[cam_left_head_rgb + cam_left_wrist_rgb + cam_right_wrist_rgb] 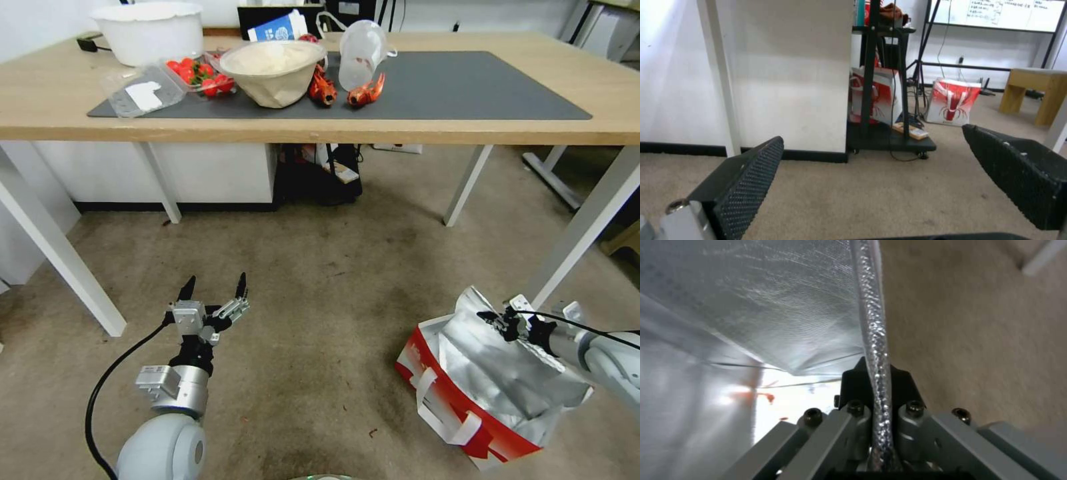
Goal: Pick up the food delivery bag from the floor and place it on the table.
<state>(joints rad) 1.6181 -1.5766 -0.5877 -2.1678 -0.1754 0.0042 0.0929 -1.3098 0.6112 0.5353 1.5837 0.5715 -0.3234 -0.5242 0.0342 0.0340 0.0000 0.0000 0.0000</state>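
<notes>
The food delivery bag, red and white with a crumpled silver foil top and white strap handles, stands tilted on the floor at the lower right. My right gripper is shut on the foil rim at the bag's top. In the right wrist view the foil edge runs pinched between the closed fingers, with the bag's silver inside beside it. My left gripper hovers low over the carpet at the lower left, open, its ribbed pads wide apart with nothing between them. The table spans the view's top.
On the table's dark mat sit a paper bowl, crayfish, tomatoes, a white tub and a clear jug. White table legs flank the floor space. A black cart and red bags stand beyond.
</notes>
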